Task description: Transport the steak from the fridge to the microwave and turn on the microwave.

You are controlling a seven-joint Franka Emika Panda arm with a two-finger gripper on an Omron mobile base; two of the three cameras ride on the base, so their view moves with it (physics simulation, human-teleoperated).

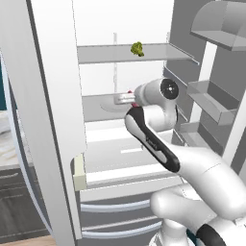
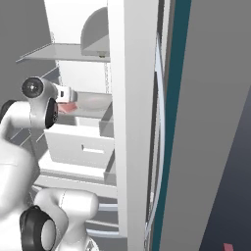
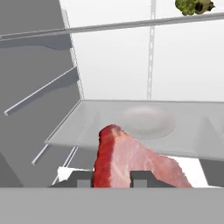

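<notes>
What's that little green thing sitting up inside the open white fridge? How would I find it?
Start at the tall white fridge with its door swung open and look to the upper pale grey shelf. Near that shelf's right end sits a small green leafy vegetable. Its bumpy green shape stands apart from the flat pink-red steak pinched in the gripper lower down.

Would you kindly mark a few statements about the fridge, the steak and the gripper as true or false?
1. The gripper is shut on the steak. True.
2. The steak lies flat on the glass shelf. False: it is lifted clear of the shelf, held between the fingers.
3. A small green vegetable sits on the shelf above the one the gripper works at. True.
4. The fridge door is closed. False: it stands open, with the arm reaching inside.
5. A pale plate rests on the glass shelf. True.
</notes>
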